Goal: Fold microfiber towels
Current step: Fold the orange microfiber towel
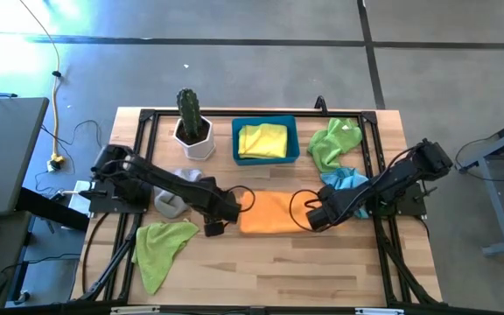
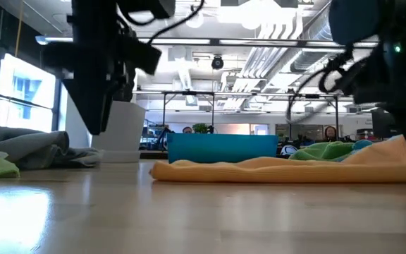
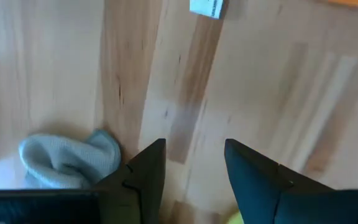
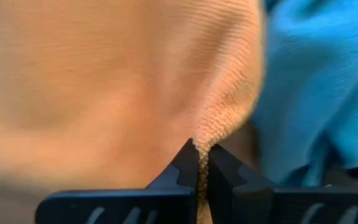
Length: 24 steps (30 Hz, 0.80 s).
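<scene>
Though nothing on the near half of the table looks finished, work on one cloth clearly under way. Nearest, at the near left: a lime green towel (image 1: 159,248), rumpled and unfolded, untouched. Just beyond it, over bare wood beside the left end of the orange towel (image 1: 272,213): the left gripper (image 1: 214,227), fingers (image 3: 143,174) partly open, holding nothing. At the middle of the table: the orange towel itself, lying as a flattish oblong, seemingly part-folded, its right end pinched between the pressed-together fingers of the right gripper (image 4: 201,163). Touching that same end, slightly farther and to the right: the light blue towel (image 1: 346,181), crumpled. To the left, behind the left arm: the grey towel (image 1: 178,191), bunched in a heap. Farther right: the second lime green towel (image 1: 335,142), also loose and heaped. At the far edge, in the blue bin (image 1: 266,158): the yellow towel (image 1: 262,140), apparently folded and put away, beside a potted cactus (image 1: 191,122). Judged so: one towel done, one in hand, four left to fold.
</scene>
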Each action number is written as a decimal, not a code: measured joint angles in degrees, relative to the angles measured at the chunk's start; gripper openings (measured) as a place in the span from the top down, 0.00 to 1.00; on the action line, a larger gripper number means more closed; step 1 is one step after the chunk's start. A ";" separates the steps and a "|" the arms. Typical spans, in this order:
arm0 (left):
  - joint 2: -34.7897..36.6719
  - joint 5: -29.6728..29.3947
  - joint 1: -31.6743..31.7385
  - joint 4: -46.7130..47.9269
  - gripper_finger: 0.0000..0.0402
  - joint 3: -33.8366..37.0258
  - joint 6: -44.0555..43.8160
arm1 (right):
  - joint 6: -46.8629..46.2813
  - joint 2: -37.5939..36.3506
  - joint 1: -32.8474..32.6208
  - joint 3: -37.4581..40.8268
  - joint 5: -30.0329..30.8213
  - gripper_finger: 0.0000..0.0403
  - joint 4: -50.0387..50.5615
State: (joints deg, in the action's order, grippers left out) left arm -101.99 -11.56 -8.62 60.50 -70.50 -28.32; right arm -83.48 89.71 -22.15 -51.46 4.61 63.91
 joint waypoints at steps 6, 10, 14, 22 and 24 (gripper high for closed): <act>6.95 1.30 -2.85 -0.01 0.61 0.02 -7.00 | -0.02 -0.06 -0.02 -7.17 -1.55 1.00 -0.14; 12.67 1.43 -5.22 -0.23 0.61 0.01 -11.92 | -0.63 -0.07 -0.02 -11.96 -0.85 1.00 -1.07; 18.43 0.57 -7.31 -0.63 0.61 0.00 -15.43 | -1.52 0.07 0.01 -14.39 2.93 1.00 -6.57; 27.71 -0.92 -9.30 -0.37 0.61 0.00 -16.50 | -1.53 4.09 2.70 -14.48 9.26 1.00 -25.50; 29.77 -1.09 -9.44 -0.36 0.61 0.00 -15.27 | -1.53 6.44 3.61 -14.48 9.35 1.00 -30.53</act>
State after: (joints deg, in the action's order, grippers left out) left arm -72.22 -12.65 -18.06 60.14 -70.50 -43.59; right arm -85.01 96.15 -18.55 -65.93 13.96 33.39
